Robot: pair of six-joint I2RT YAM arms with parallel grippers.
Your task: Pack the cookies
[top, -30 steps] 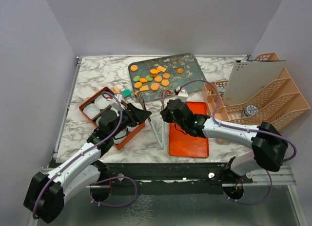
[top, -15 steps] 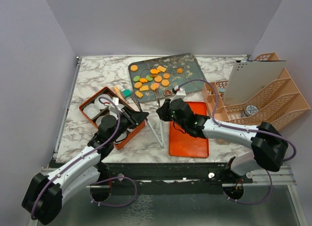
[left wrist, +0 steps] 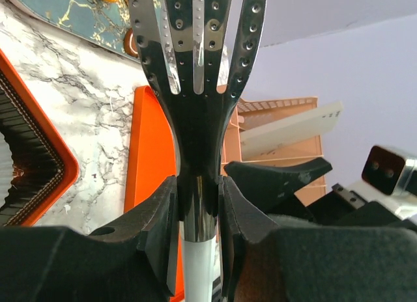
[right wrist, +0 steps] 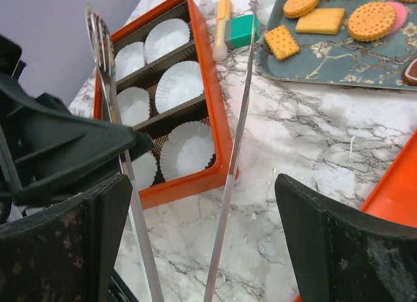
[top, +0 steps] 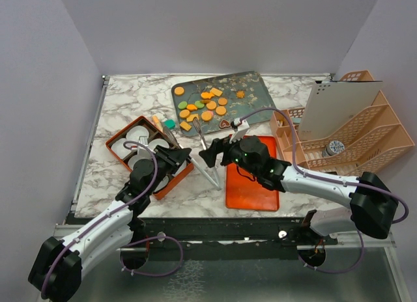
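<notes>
Nothing looks packed yet. The tray [top: 255, 94] holds the cookies [top: 205, 104]. The box [right wrist: 219, 129] has empty cups [right wrist: 179, 84]. The left gripper [left wrist: 197, 204] pinches the tongs [left wrist: 195, 113]. The right gripper [right wrist: 195, 194] has its fingers spread wide, holding nothing.

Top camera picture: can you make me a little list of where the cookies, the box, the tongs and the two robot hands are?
cookies: all on the dark green tray at the back of the table
orange box: open, holding white paper cups; the ones that show are empty
tongs: metal, tips pointing toward the tray
left gripper: shut on the neck of the tongs
right gripper: wide open, with the tongs' arms between its fingers, not gripped
packed so far: nothing
</notes>
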